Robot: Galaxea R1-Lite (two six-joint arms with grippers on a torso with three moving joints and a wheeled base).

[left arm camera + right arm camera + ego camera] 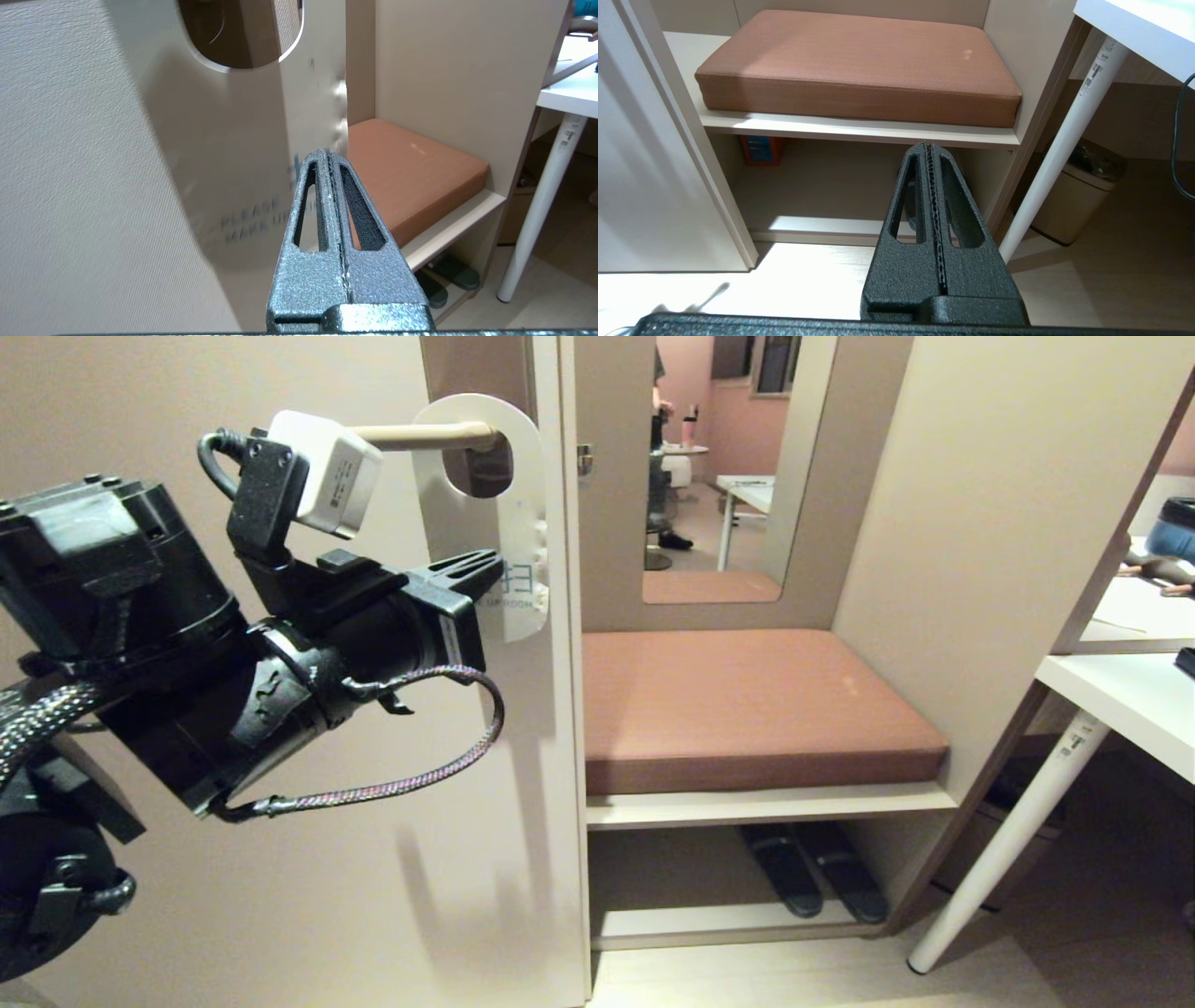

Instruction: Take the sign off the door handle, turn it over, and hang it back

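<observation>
Here the left tool [490,569] sits left of centre in the head view, its black, grainy, slotted fingers [322,196] pressed flat together with nothing between them, the tips just at the lower part of the sign [513,537]; whether they touch the card cannot be told. The sign is a smooth white oblong card with rounded ends, its round hole threaded over the door handle [425,435], a slim cream lever running level near the top centre-left of the frame, so the card hangs against the pale, finely textured door [280,896] with "PLEASE MAKE UP" readable. A braided cable [411,779] loops below the wrist. The right tool [930,154], likewise matte black and closed on nothing, points toward a terracotta fabric cushion [747,700] on a beige shelf [766,803] at centre-right. Dark slippers [812,882] lie beneath it, and a white table [1130,695] with a round slanted leg stands at the right edge.
</observation>
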